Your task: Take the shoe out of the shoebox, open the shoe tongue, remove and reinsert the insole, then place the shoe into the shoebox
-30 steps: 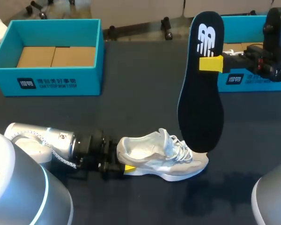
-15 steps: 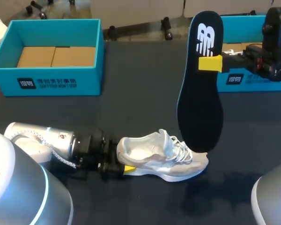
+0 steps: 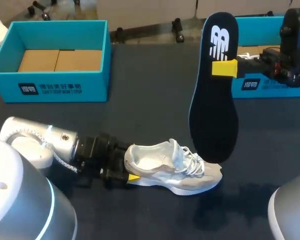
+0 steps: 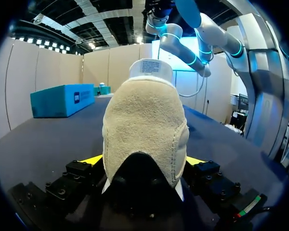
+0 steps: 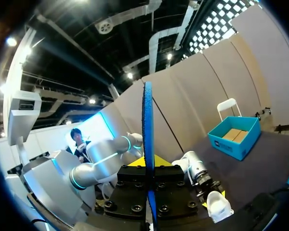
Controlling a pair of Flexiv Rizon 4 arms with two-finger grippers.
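Note:
A pale beige-and-white shoe (image 3: 172, 170) lies on its sole on the dark table, toe to the right. My left gripper (image 3: 129, 172) lies low at its heel. In the left wrist view the suede heel (image 4: 144, 125) fills the space between the spread yellow fingertips (image 4: 94, 159), and the gripper (image 4: 144, 161) is open. My right gripper (image 3: 224, 67) is shut on a black insole (image 3: 214, 105), which hangs upright with its lower end high above the table. The right wrist view shows the insole (image 5: 147, 139) edge-on between the fingers of that gripper (image 5: 151, 168), with the shoe (image 5: 216, 204) far below.
An open teal shoebox (image 3: 55, 87) with a cardboard floor stands at the back left. A second teal box (image 3: 262, 82) stands at the back right, behind my right arm, and also shows as the box (image 4: 62, 99) ahead in the left wrist view.
My left arm has swung a little and its fingers have spread wider around the heel. The shoe has barely moved. The right gripper and the insole have stayed in place.

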